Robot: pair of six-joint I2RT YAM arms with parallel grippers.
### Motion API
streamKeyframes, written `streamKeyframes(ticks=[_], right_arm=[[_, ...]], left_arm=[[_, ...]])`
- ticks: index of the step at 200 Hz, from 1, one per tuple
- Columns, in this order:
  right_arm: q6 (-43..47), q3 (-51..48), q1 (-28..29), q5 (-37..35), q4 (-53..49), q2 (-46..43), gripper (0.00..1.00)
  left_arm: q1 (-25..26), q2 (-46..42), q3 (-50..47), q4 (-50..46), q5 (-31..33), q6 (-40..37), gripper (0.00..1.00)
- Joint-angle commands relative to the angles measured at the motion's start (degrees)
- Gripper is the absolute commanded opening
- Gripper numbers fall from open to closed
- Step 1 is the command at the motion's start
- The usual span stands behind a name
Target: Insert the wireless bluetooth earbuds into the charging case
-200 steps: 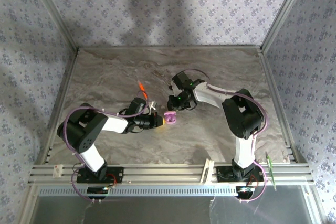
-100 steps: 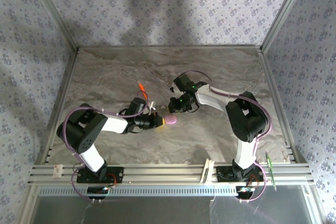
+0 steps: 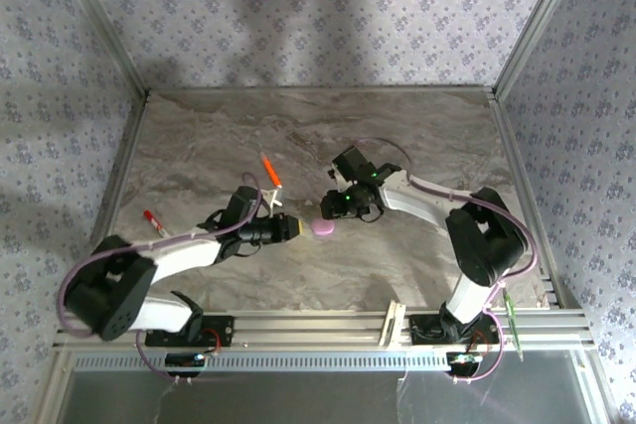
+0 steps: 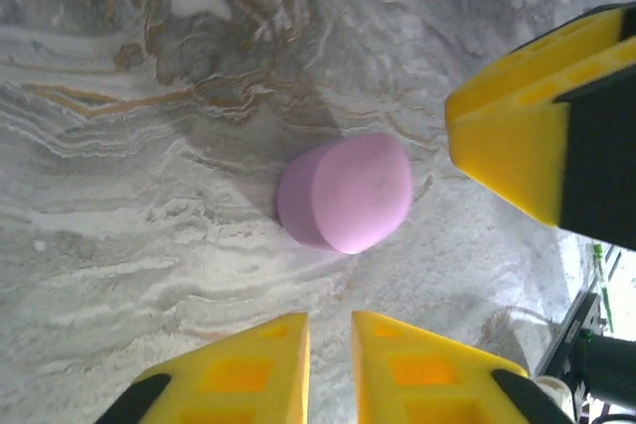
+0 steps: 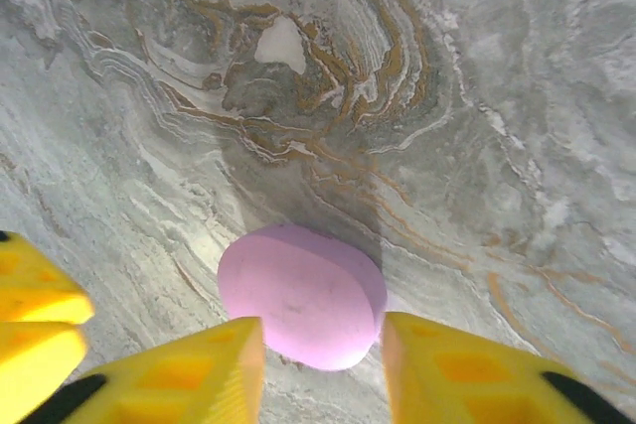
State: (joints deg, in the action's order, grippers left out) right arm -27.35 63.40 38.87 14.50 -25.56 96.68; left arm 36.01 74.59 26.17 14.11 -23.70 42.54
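The pink charging case (image 3: 324, 229) lies shut on the desk (image 3: 199, 146). Just beside it is the left hand (image 4: 330, 327), fingers barely parted, grasping nothing. Opposite, the right hand (image 5: 318, 340) hangs released, fingers clear of the case.

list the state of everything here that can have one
pink case, closed, lying flat, not gripped
left claw, slightly open, empty
right claw, open, fingers clear of the case's near end
orange pen, lying flat, untouched
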Motion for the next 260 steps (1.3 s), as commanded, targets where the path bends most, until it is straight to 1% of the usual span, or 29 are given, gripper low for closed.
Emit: streamKeyframes(ticks=[1,21,68,96,101,104,125,131,155,172,176,189,220,231,260], right_arm=[[-1.3,-1.3,1.1,-4.9,-1.8,-3.8,0.47],[-2.4,-2.1,2.1,-7.3,-2.2,-5.6,0.59],[-5.3,-2.4,4.9,-13.0,-2.8,-7.1,0.82],[-7.4,-2.1,6.8,-15.7,-2.8,-6.4,0.97],[-7.8,-1.9,7.1,-16.1,-2.9,-6.2,1.00],[-8.0,-1.8,7.2,-16.3,-2.9,-6.0,1.00],[-8.2,-0.6,8.5,-17.8,-3.3,-4.3,1.00],[-9.8,-0.1,8.9,-18.3,-3.6,-3.7,1.00],[-11.5,2.8,10.6,-20.8,-5.6,-0.4,1.00],[-12.3,4.5,11.6,-21.9,-7.0,2.6,1.00],[-12.4,6.5,11.8,-22.2,-7.4,3.4,1.00],[-13.0,8.3,12.5,-22.8,-8.6,5.7,1.00],[-14.2,10.5,13.3,-23.3,-8.6,9.3,1.00],[-14.8,11.4,13.4,-23.6,-10.7,10.4,1.00],[-15.6,12.9,13.9,-24.7,-12.6,12.7,0.94]], left_arm=[[0.3,-6.9,-0.3,-8.2,3.3,-2.3,0.28],[0.3,-13.1,-0.2,-12.7,4.4,-3.0,0.37],[0.0,-26.8,-0.4,-20.8,6.6,-3.3,0.66],[0.2,-33.7,-0.4,-24.9,7.4,-3.9,0.90],[0.2,-34.9,-0.4,-25.6,7.8,-4.0,0.97],[0.2,-35.6,-0.5,-26.1,8.1,-4.2,0.99],[0.3,-39.9,-0.5,-28.9,9.7,-5.0,1.00],[0.3,-40.8,-0.6,-29.5,10.0,-5.1,1.00],[0.2,-43.1,-0.9,-30.7,11.2,-5.6,1.00],[0.2,-43.1,-1.2,-30.7,11.7,-5.8,1.00],[0.3,-43.0,-1.3,-30.7,11.7,-5.8,1.00],[0.3,-42.8,-1.6,-30.3,11.7,-5.9,1.00],[0.3,-42.3,-2.4,-29.8,11.9,-6.1,1.00],[0.2,-42.2,-2.4,-29.8,11.9,-6.2,1.00],[0.2,-41.8,-2.8,-29.5,12.1,-6.5,1.00]])
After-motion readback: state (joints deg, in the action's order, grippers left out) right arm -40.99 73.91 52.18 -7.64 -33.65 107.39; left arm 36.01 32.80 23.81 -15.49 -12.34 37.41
